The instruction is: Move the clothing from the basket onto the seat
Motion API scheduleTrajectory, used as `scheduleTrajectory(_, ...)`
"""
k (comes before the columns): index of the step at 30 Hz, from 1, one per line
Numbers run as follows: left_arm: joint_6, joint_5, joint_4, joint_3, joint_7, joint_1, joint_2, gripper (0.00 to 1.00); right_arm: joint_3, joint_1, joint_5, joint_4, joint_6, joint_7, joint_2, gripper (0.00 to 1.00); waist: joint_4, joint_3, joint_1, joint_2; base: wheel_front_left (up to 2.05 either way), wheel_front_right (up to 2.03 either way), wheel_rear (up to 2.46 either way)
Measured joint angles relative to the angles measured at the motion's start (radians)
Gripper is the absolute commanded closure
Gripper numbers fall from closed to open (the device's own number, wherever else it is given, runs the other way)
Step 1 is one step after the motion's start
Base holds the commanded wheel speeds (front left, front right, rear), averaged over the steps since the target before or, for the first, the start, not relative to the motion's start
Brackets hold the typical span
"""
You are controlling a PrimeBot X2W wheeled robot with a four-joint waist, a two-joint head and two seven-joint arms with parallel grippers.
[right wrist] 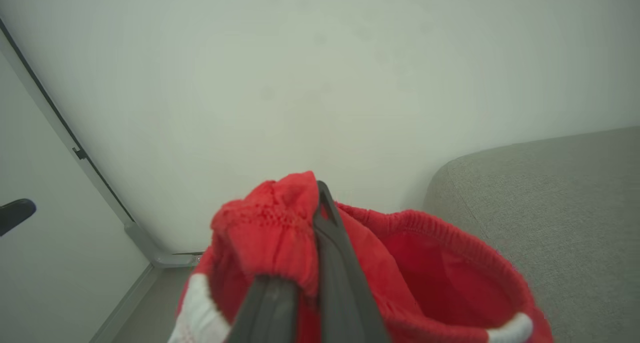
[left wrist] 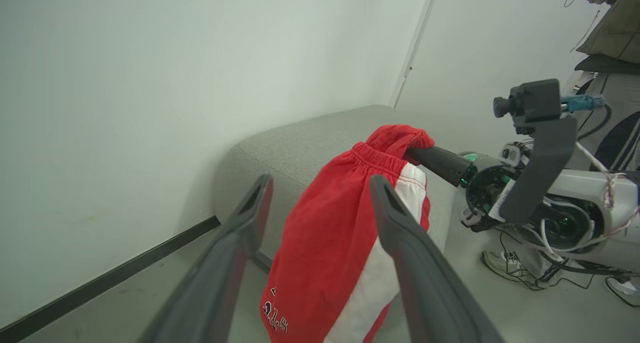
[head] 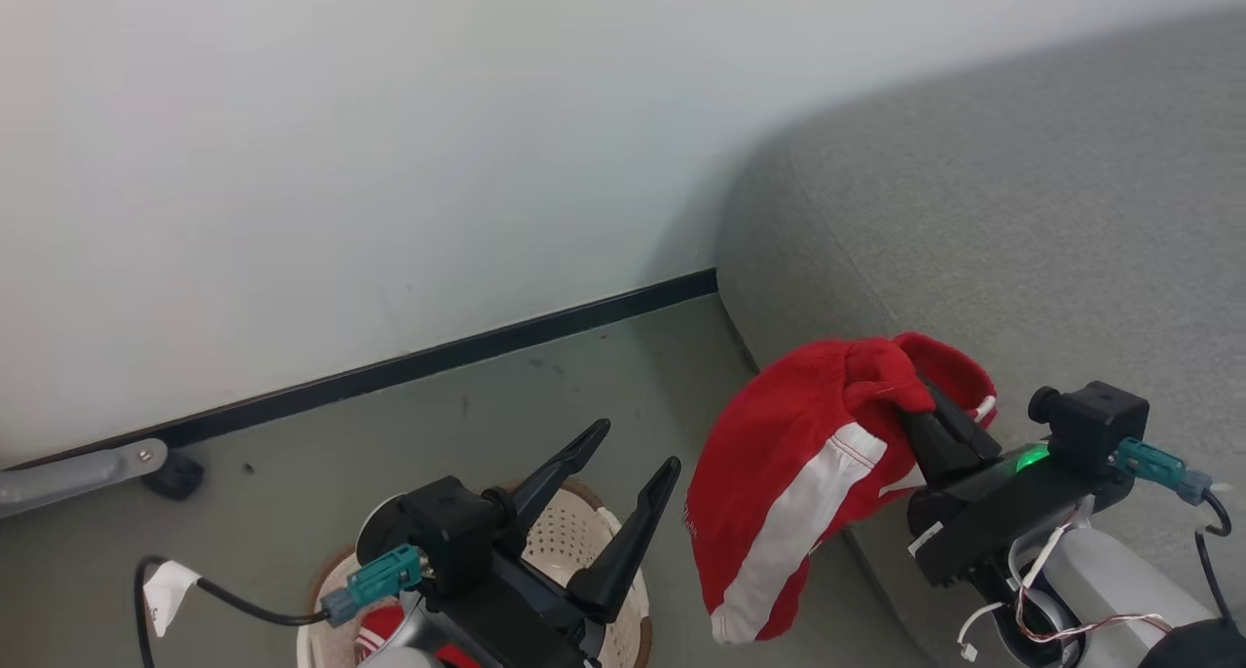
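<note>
holding shorts [head: 779, 454] up at the corner of the seat [head: 1022, 259].
right gripper [head: 917, 400] clamped on the waistband, with legs dangling over floor [head: 584, 376] beside the seat's front, not resting on top. left gripper [head: 638, 444] spread wide, empty, above basket [head: 574, 537] on floor; more red-white cloth [head: 375, 639] lying in basket.

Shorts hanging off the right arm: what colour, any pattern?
Red shorts with a broad white side stripe; left wrist view shows it best.

Red striped shorts [head: 769, 454] hang beside grey seat [head: 1022, 240].
</note>
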Motion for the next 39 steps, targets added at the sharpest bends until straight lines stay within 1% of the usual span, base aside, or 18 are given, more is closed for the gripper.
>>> scheduleTrajectory(8,0.000,0.015,-0.004,-0.004,0.002,-0.021,0.012,0.00,-0.057,0.026,-0.027,-0.053,-0.003,0.000,-0.012,1.00,-0.076,0.025,0.0000,0.0000,0.00,0.00,0.00)
scheduleTrajectory(15,-0.001,0.027,0.001,-0.015,0.008,-0.033,0.013,0.00,-0.099,0.052,-0.040,-0.087,-0.008,0.000,-0.012,1.00,-0.124,0.046,0.0000,0.0000,0.00,0.00,0.00)
scheduleTrajectory(19,-0.003,0.028,0.007,-0.023,0.008,-0.052,0.005,0.00,-0.128,0.075,-0.053,-0.109,-0.009,0.000,-0.016,1.00,-0.136,0.057,0.0000,0.0000,0.00,0.00,0.00)
scheduleTrajectory(26,-0.003,0.036,0.004,-0.035,0.010,-0.052,0.007,0.00,-0.168,0.071,-0.062,-0.154,-0.005,-0.003,-0.027,1.00,-0.136,0.076,0.0000,0.0000,0.00,0.00,0.00)
scheduleTrajectory(28,-0.004,0.039,0.004,-0.037,0.013,-0.057,0.008,0.00,-0.179,0.057,-0.063,-0.158,0.002,-0.003,-0.035,1.00,-0.135,0.084,0.0000,0.0001,0.00,0.00,0.00)
scheduleTrajectory(29,-0.010,0.054,0.004,-0.039,0.017,-0.063,0.009,0.00,-0.191,0.024,-0.066,-0.162,0.011,-0.003,-0.050,1.00,-0.133,0.092,0.0000,0.0001,0.00,0.00,0.00)
scheduleTrajectory(32,-0.010,0.056,0.002,-0.044,0.017,-0.067,0.009,0.00,-0.217,-0.035,-0.079,-0.164,0.019,-0.004,-0.080,1.00,-0.128,0.103,0.0001,0.0000,0.00,0.00,0.00)
scheduleTrajectory(39,-0.011,0.062,-0.005,-0.046,0.026,-0.075,0.014,0.00,-0.283,-0.178,-0.077,-0.157,0.029,-0.007,-0.127,1.00,-0.118,0.133,0.0001,0.0001,0.00,0.00,0.00)
